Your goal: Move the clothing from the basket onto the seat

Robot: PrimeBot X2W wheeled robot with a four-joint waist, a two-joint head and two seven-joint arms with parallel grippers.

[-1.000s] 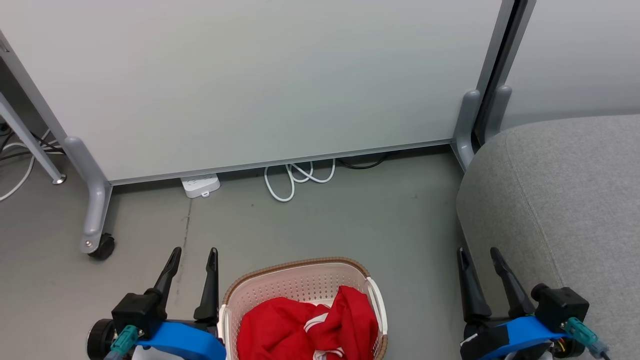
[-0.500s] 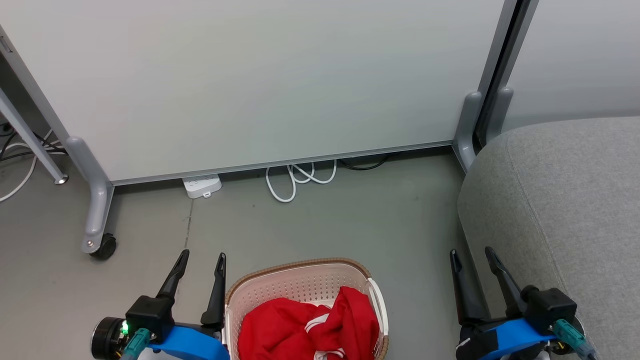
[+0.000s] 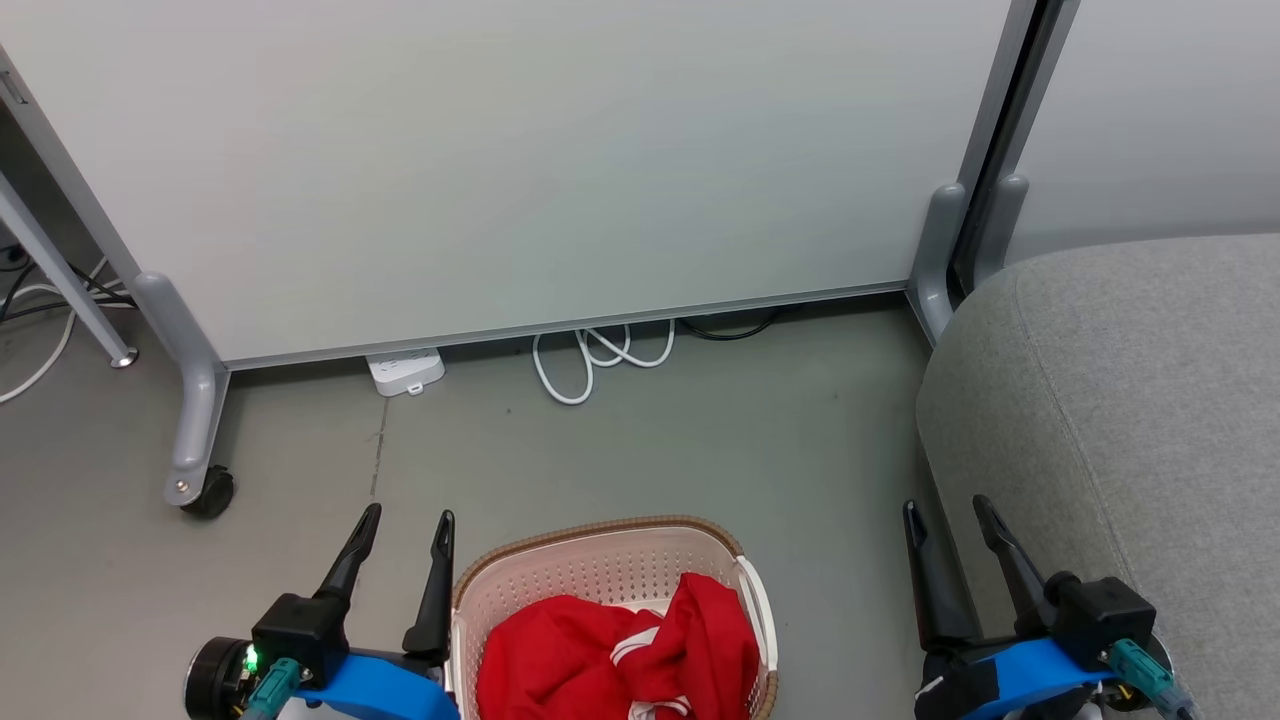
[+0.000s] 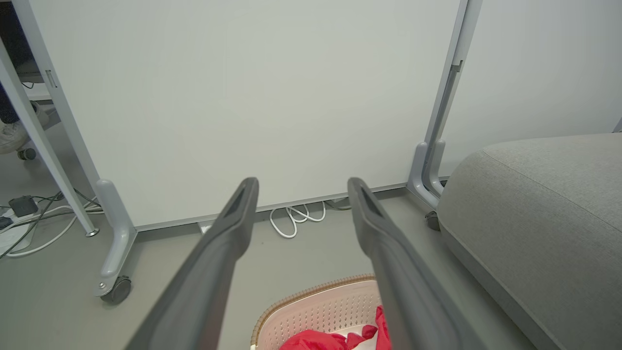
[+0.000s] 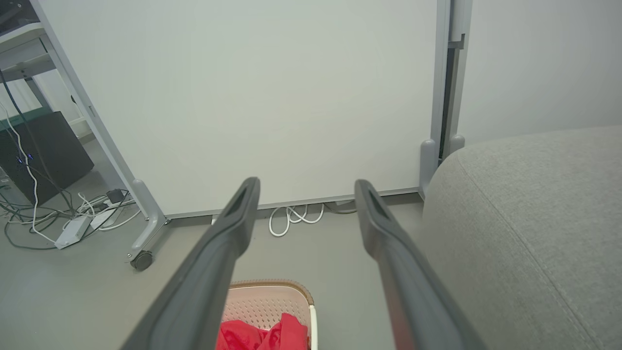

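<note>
1. Cream-white perforated plastic basket (image 3: 600, 572), oval, with a brown woven rim and a white side handle. Stands on the floor at the lower middle of the head view, between the two grippers.
2. Soft red fabric clothing (image 3: 580, 660), crumpled, with white striped trim showing among the folds. Lies heaped inside the basket, highest towards its right side.
3. Large light-grey upholstered seat (image 3: 1150, 400), coarse-woven, with a rounded edge and one curved seam line. Stands to the right of the basket, apart from it, with bare floor between.
4. Long-fingered dark left gripper (image 3: 408, 515), matt and tapered, on a blue mount. Spread wide, holds nothing; hangs just beside the basket's left rim.
5. Matching dark right gripper (image 3: 946, 506). Spread wide likewise, holds nothing; hangs before the seat's rounded edge, well apart from the basket.
6. Smooth grey floor (image 3: 700, 440), faintly scuffed.
7. Pale matt partition panel (image 3: 500, 150) on grey metal feet, one with a black caster (image 3: 212, 493). Stands behind the basket.
8. White plastic power strip (image 3: 405, 370) and looped white cable (image 3: 590, 360). Lie at the panel's lower edge.
</note>
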